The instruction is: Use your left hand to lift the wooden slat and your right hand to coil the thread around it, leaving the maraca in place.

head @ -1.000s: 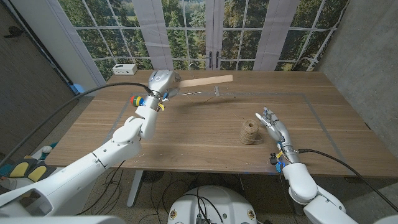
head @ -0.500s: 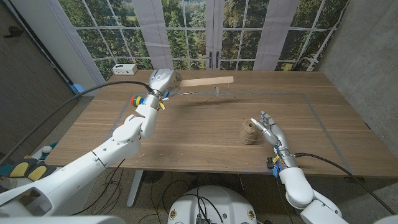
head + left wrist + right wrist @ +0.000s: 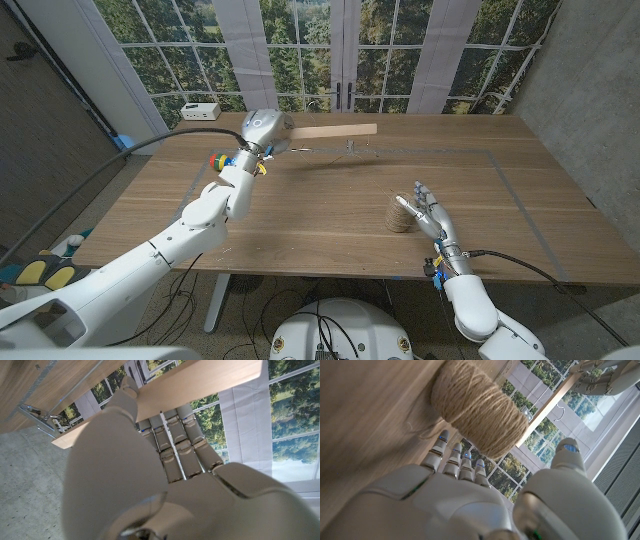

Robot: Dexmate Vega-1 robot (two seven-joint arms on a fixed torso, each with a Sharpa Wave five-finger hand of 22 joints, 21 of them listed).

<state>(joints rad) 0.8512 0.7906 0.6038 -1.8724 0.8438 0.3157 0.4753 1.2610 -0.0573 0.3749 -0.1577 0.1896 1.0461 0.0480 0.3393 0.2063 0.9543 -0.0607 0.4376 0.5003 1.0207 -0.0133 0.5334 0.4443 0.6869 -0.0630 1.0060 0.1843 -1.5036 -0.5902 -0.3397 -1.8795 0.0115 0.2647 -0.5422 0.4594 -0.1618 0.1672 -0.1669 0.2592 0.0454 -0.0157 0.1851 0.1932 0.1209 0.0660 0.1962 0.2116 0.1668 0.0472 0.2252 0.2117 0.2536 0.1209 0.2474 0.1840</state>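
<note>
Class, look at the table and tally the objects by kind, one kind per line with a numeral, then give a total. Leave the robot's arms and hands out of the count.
Long pale wooden slat, held up by the left hand: 1
Spool of tan twine: 1
Small white box at the table's far corner: 1
Small colourful object beside the left arm: 1
Total: 4

A white box [image 3: 200,110] sat at the worktop's [image 3: 300,215] far left corner. Thin tape lines [image 3: 520,205] marked a rectangle on the wooden surface. Behind the far edge stood tall windows [image 3: 300,50] looking onto trees, with white curtains [image 3: 245,55]. Cables [image 3: 190,285] hung below the near edge.
</note>
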